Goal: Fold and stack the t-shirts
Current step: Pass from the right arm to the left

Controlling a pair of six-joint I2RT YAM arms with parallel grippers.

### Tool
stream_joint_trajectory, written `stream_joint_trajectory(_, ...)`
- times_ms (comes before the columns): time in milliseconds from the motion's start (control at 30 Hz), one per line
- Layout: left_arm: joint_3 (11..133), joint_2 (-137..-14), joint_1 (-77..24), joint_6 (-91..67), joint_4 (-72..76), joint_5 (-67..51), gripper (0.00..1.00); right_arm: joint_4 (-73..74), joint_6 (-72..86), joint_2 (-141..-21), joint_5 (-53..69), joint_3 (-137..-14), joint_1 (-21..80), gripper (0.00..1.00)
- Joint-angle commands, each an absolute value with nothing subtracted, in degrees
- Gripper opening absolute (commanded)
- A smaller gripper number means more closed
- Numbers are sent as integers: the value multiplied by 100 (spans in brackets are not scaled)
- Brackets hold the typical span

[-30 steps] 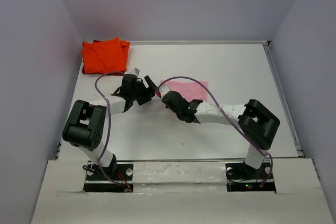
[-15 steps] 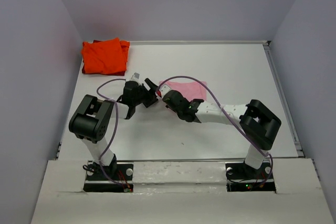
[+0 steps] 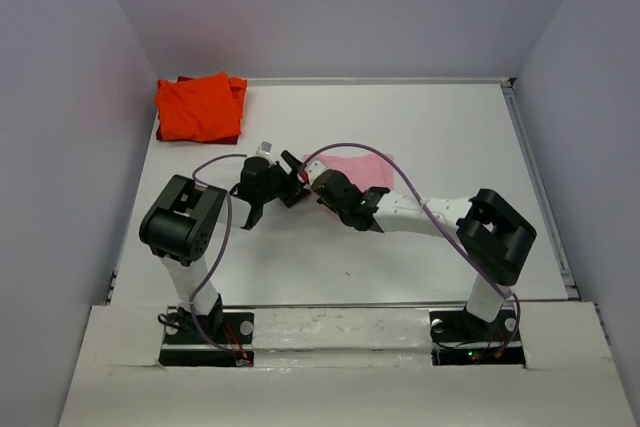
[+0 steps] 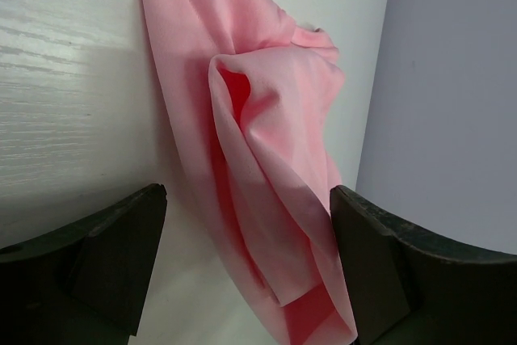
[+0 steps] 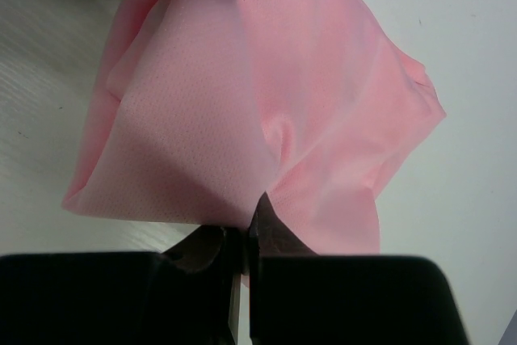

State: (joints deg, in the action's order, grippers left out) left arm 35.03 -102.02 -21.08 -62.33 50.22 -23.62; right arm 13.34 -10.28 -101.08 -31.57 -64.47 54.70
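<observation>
On the tabletop [image 3: 420,127] the orange-red t-shirt [image 3: 198,107] lies folded in the far left corner and the pink t-shirt [image 3: 360,169] lies rumpled mid-table, its edge pinched in the right claw [image 5: 242,240], the left claw [image 4: 246,264] spread wide over it, so the pink fold seems under way and the left must next close on cloth.

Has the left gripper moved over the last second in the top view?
Yes. The left gripper has shifted slightly to the right, away from the orange t-shirt in the far-left corner and closer to the pink t-shirt.
</observation>
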Motion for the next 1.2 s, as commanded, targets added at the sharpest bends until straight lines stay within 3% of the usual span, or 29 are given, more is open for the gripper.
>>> stream_joint_trajectory(0, 3638, -10318, -2258, -6433, 5440, -2452, 91, 1204, -1028, -9984, -3129, -6697, 5423, 0)
stream_joint_trajectory(467, 4008, -10722, -2557, -6539, 5476, -2329, 90, 1204, -1002, -9993, -3103, -6671, 5423, 0)
stream_joint_trajectory(567, 4078, -10802, -2566, -6495, 5476, -2294, 84, 1204, -993, -10002, -3094, -6671, 5423, 0)
stream_joint_trajectory(600, 4087, -10819, -2575, -6478, 5484, -2294, 79, 1204, -993, -10002, -3094, -6671, 5423, 0)
stream_joint_trajectory(667, 4148, -10898, -2575, -6469, 5484, -2338, 52, 1204, -976, -10002, -3094, -6653, 5423, 0)
stream_joint_trajectory(733, 4201, -10986, -2566, -6486, 5520, -2382, 21, 1204, -967, -10002, -3102, -6645, 5423, 0)
stream_joint_trajectory(767, 4210, -11004, -2566, -6539, 5520, -2417, 0, 1204, -958, -10002, -3129, -6636, 5423, 0)
stream_joint_trajectory(933, 4359, -11135, -2549, -6338, 5380, -2443, 0, 1326, -704, -10002, -3269, -6601, 5423, 0)
stream_joint_trajectory(967, 4412, -11144, -2540, -6276, 5301, -2443, 0, 1405, -425, -9993, -3261, -6592, 5423, 4)
stream_joint_trajectory(1000, 4482, -11162, -2523, -6197, 5178, -2461, 0, 1476, -248, -9984, -3252, -6566, 5423, 19)
stream_joint_trajectory(1033, 4683, -11214, -2479, -6005, 4890, -2513, 0, 1546, -46, -9976, -3121, -6531, 5423, 47)
stream_joint_trajectory(1067, 4815, -11224, -2444, -5890, 4704, -2548, 0, 1686, 408, -9949, -3033, -6400, 5423, 68)
stream_joint_trajectory(1100, 4921, -11241, -2400, -5776, 4519, -2558, 0, 1722, 613, -9923, -2980, -6398, 5423, 79)
stream_joint_trajectory(1167, 5412, -11346, -2242, -5319, 3773, -2584, 0, 1732, 1078, -9748, -2787, -6057, 5423, 83)
